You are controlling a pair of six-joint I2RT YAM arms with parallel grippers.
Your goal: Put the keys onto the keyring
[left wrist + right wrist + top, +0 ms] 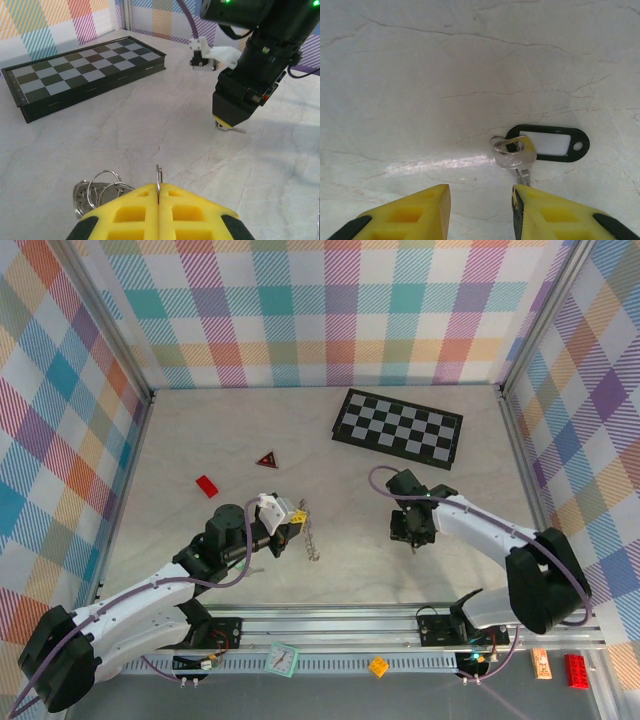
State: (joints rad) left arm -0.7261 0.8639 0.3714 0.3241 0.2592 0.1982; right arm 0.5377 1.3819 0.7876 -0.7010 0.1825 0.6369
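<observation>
With my left end effector (pixel 158 189) clamped on the keyring (pixel 158 175), I must centre my right end effector (pixel 480 194), fingers apart, over the silver key (pixel 515 157), left of its black tag (pixel 547 143).

The surface (pixel 420 75) looks like pale polished stone, smooth, finely veined and softly shiny, and the key (pixel 516 156) lying on it is bright silver metal beside a glossy black plastic tag (pixel 547 142) with a matt white, paper-like insert. The left claw (pixel 158 190) and the right claw (pixel 480 202) have moulded yellow plastic fingers, matt and slightly grainy. The keyring (pixel 158 174) is thin shiny metal wire, like the split rings (pixel 102 184) beside it, and the chessboard (pixel 85 67) has a smooth, faintly glossy top.
</observation>
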